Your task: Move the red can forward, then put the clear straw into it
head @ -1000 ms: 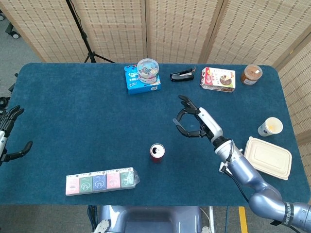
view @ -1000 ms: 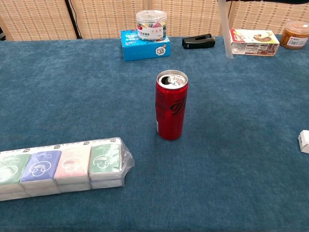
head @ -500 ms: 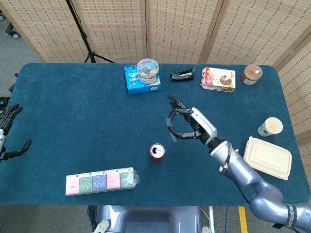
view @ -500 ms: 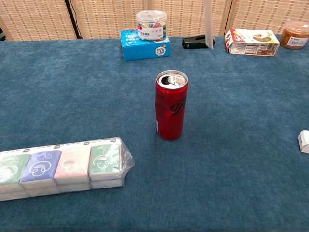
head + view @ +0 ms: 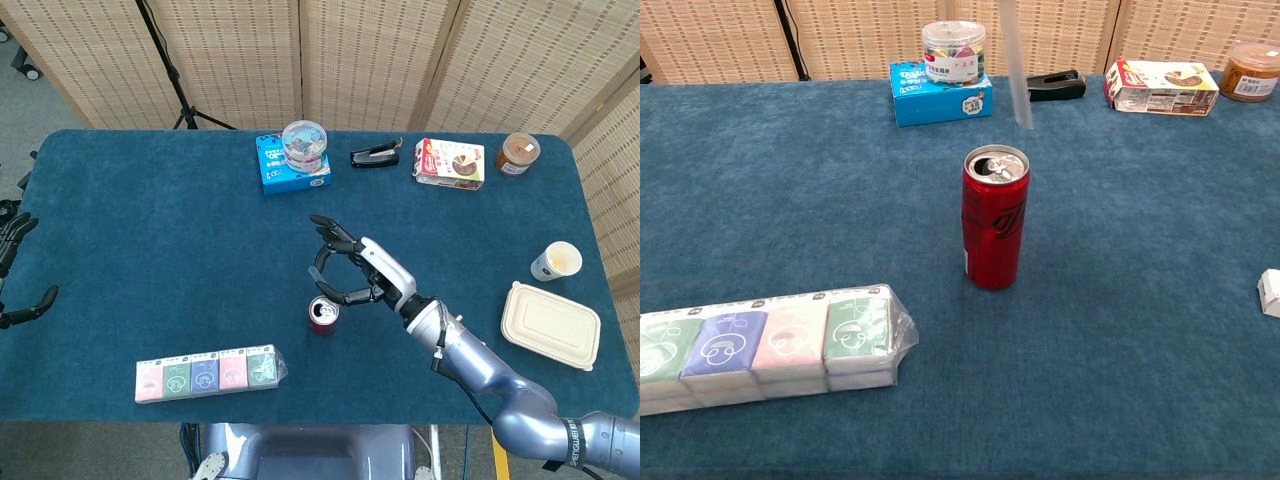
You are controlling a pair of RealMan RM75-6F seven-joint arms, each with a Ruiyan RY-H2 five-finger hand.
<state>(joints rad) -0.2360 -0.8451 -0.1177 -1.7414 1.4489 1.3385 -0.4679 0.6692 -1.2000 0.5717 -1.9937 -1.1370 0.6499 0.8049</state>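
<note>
The tall red aluminium drink can [image 5: 994,216] stands upright with its tab hole open near the middle of the dark blue felt-covered surface [image 5: 150,250], just beyond the clear-wrapped row of pastel tissue packs [image 5: 207,373]; whether that spot counts as its forward place I cannot tell, but no hand is on it, so the first step looks finished. The work now appears to be the second step. The right hand [image 5: 352,271] hovers just behind and above the can, its fingers [image 5: 330,228] curled in, and in the chest view the clear plastic straw [image 5: 1015,70] hangs nearly upright from above, its lower tip a little above and behind the can's mouth, not yet inside. The straw seems pinched in that hand, though the grip itself is not plainly shown. Left to do: bring the tip over the opening and lower it in. The left hand [image 5: 15,270] idles at the surface's left edge, fingers apart, holding nothing.
</note>
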